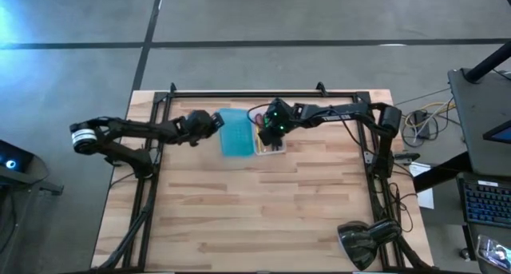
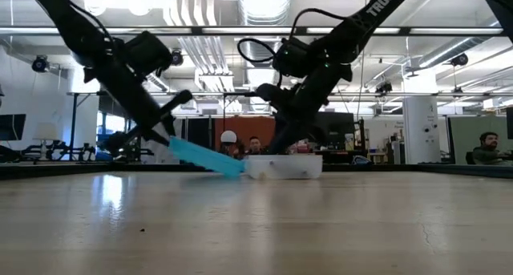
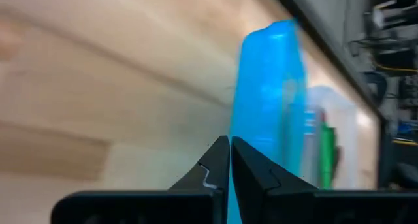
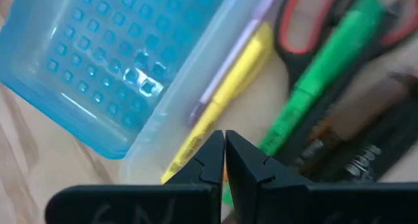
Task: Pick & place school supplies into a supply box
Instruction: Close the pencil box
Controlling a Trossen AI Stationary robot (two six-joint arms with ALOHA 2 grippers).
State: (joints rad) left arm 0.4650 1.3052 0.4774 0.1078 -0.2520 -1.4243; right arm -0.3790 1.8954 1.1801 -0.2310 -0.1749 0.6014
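My right gripper (image 4: 224,149), fingers pressed together and holding nothing, hangs over the clear tray half of the supply box (image 1: 270,148) near the table's (image 1: 255,218) far edge, where a yellow pencil (image 4: 225,93), a green pen (image 4: 320,74) and red-handled scissors (image 4: 307,28) lie inside. My left gripper (image 3: 230,160), likewise closed, pinches the outer edge of the teal lid (image 1: 233,133), which tilts up from the tabletop beside the tray.
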